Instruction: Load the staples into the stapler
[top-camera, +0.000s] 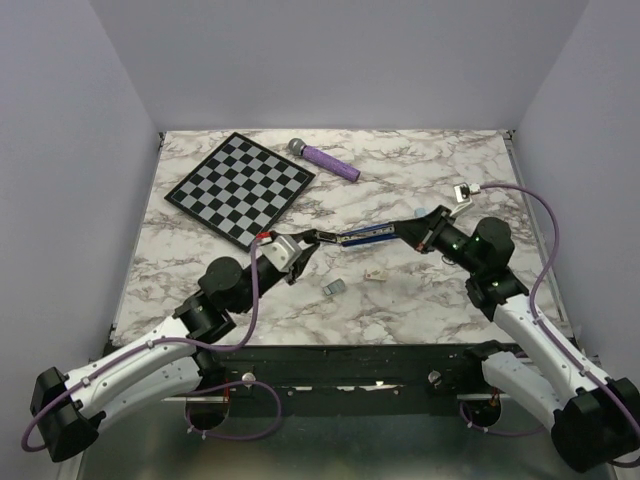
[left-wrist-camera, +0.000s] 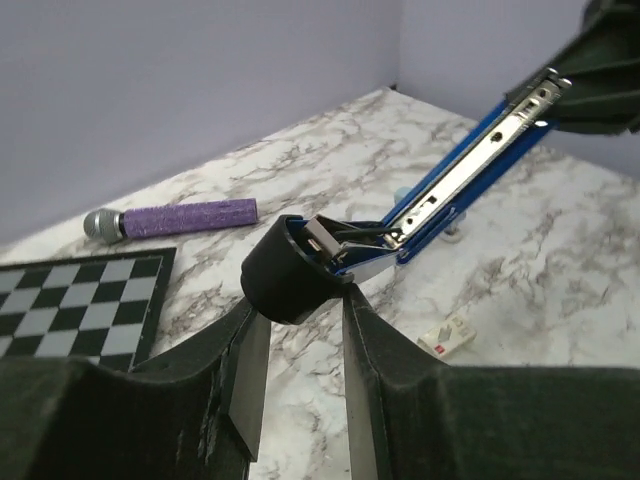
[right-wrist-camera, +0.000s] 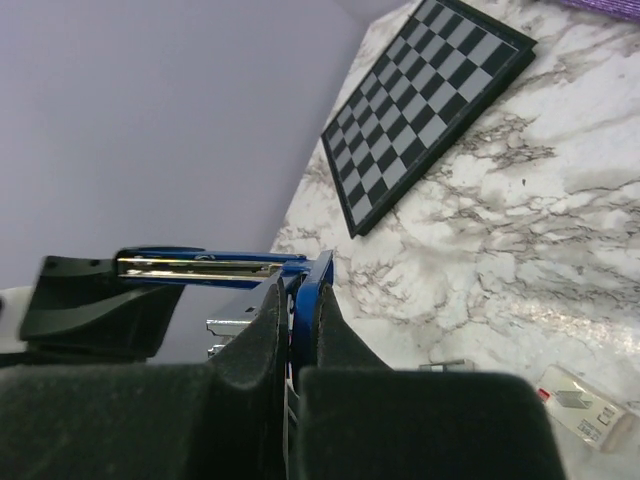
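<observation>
The dark blue stapler (top-camera: 365, 236) is held in the air between both grippers, hinged open, its silver staple channel (left-wrist-camera: 465, 165) showing. My left gripper (top-camera: 308, 243) grips its black rounded end (left-wrist-camera: 290, 270) between the fingertips. My right gripper (top-camera: 415, 228) is shut on the blue end (right-wrist-camera: 312, 290) of the stapler. A small grey strip of staples (top-camera: 334, 287) lies on the marble table (top-camera: 420, 300) below the stapler. A small white staple box (top-camera: 377, 273) lies beside it; the box also shows in the left wrist view (left-wrist-camera: 447, 337) and the right wrist view (right-wrist-camera: 585, 400).
A black-and-grey chessboard (top-camera: 240, 187) lies at the back left. A purple microphone (top-camera: 325, 159) lies behind it towards the middle. A white plug on a purple cable (top-camera: 465, 190) sits at the right, near my right arm.
</observation>
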